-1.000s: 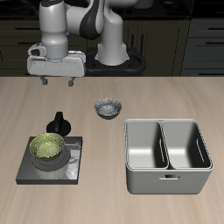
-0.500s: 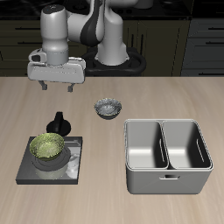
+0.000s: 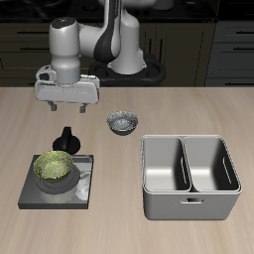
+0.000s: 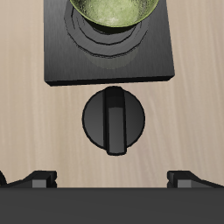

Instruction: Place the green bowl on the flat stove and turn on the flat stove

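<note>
Already the green bowl is seated on the flat stove below the open, empty pincer, so the knob directly beneath could be missed or the bowl nudged if the descent drifts.

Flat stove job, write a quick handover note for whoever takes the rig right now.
Tool: open, empty, hanging above the knob, not touching it.
Green bowl: sitting on the burner rings of the flat stove, upright.
Done: bowl placed on the stove.
Left: lower the tool onto the black knob, close on its ridge and turn it to switch the stove on. Nothing shows it is on yet.
Grey-white bowl and metal basin are not part of the job.
</note>
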Available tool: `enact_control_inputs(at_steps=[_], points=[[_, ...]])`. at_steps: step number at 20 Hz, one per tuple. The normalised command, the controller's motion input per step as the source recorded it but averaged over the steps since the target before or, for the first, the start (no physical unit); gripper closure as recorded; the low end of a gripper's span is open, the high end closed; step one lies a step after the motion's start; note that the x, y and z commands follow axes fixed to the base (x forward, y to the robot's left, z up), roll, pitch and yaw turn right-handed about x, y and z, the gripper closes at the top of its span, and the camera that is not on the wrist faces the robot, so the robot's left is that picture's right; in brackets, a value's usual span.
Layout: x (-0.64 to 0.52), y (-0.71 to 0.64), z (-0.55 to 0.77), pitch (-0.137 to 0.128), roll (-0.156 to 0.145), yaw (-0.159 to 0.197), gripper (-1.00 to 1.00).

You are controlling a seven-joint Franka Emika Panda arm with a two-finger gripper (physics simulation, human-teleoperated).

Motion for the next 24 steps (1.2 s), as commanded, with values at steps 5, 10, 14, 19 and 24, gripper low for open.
enact_control_inputs(at_steps=[5,10,14,19,24], points=[[0.08,-0.04,-0.26,0.026,-0.014,0.002,-1.0],[0.01,0.0,-0.17,0.017,-0.003,-0.011,-1.0],[-0.05,0.07,-0.1,0.014,0.017,-0.021,-1.0],[-0.05,0.06,-0.12,0.01,0.015,-0.014,-1.0],[0.0,-0.02,-0.08,0.001,-0.004,-0.004,-1.0]])
